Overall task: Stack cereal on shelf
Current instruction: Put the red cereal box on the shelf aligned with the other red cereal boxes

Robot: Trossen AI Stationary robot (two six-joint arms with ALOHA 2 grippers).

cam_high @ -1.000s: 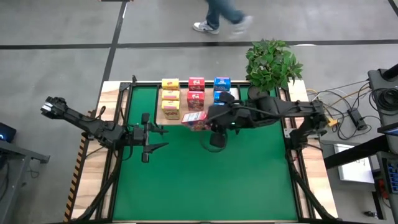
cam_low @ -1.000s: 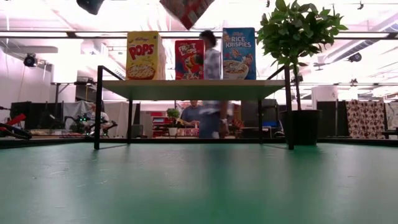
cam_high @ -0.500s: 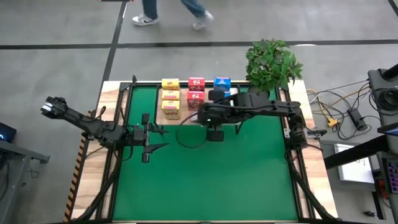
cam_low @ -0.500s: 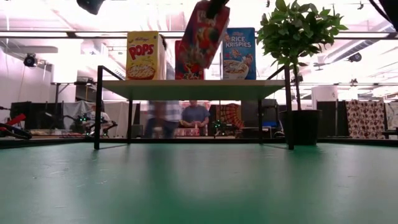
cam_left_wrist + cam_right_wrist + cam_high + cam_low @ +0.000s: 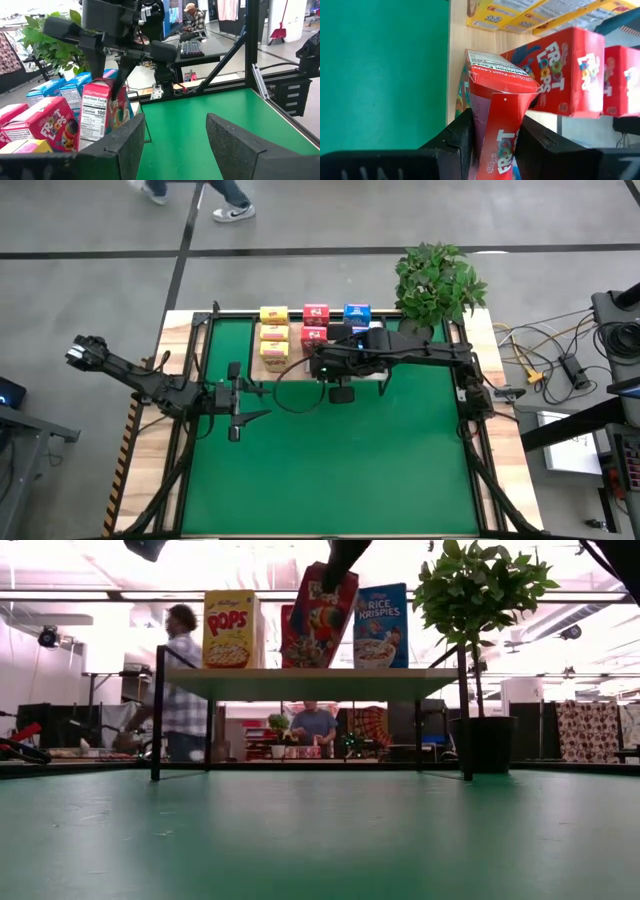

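Observation:
The shelf (image 5: 300, 365) stands at the table's far side with yellow (image 5: 274, 332), red (image 5: 315, 322) and blue (image 5: 358, 313) cereal boxes upright on it. My right gripper (image 5: 495, 131) is shut on another red cereal box (image 5: 322, 615), tilted over the shelf's near edge in front of the red row. Whether its lower corner touches the board (image 5: 310, 683) I cannot tell. My left gripper (image 5: 175, 145) waits open over the mat's left part (image 5: 258, 402), with nothing between its fingers. My right gripper pinches the red box's upper end (image 5: 338, 572) between its two fingers (image 5: 462, 135), one on each of two opposite faces. The fingers slant down from above toward the shelf. The box hangs below them, tilted, its far end (image 5: 501, 80) over the board's near edge.
A potted plant (image 5: 437, 280) stands at the shelf's right end, close to my right arm (image 5: 430, 355). The green mat (image 5: 340, 470) spreads toward the near edge. A black frame (image 5: 190, 370) borders the table. People move in the room beyond (image 5: 180, 680).
My right gripper has come down toward the shelf with the red box, tipping further down and rolling. The box, first high and slanted steeply, has sunk in front of the red row and stands closer to upright.

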